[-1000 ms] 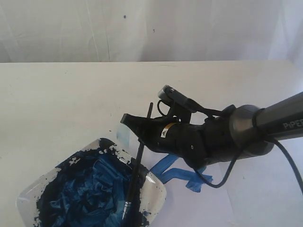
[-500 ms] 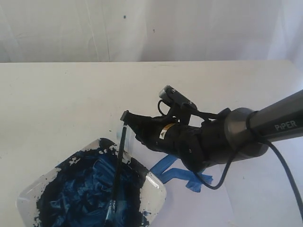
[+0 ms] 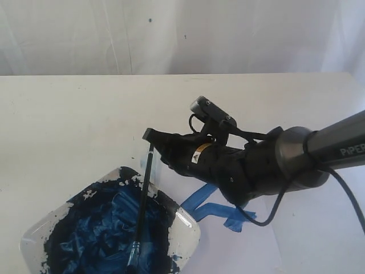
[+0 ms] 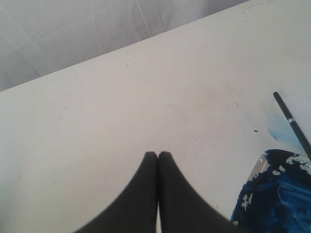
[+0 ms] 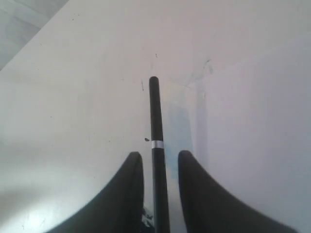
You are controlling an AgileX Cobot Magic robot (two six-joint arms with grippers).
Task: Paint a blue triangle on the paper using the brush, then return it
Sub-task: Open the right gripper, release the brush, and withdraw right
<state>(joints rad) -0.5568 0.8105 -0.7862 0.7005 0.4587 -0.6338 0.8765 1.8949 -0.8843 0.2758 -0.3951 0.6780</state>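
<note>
The black-handled brush (image 3: 142, 201) lies in the white plate (image 3: 191, 229) of dark blue paint, bristles in the paint and handle leaning up over the far rim. My right gripper (image 3: 154, 141) is open around the handle's top end, with a gap on each side of the brush (image 5: 155, 126) between the fingers (image 5: 160, 154). The blue triangle (image 3: 214, 209) sits on the white paper (image 3: 302, 240) and is partly hidden under the right arm. My left gripper (image 4: 158, 154) is shut on nothing above bare table, with the brush (image 4: 292, 122) and plate (image 4: 260, 167) off to one side.
A pale blue smear (image 3: 146, 161) marks the table next to the plate's far rim. The cream tabletop (image 3: 74, 120) reaches back to a white curtain (image 3: 171, 34). A black cable (image 3: 268, 214) hangs under the right arm over the paper.
The right gripper carried the brush left across the plate. Its fingers then parted, and the brush now rests on the plate rim while the gripper has lifted slightly.
</note>
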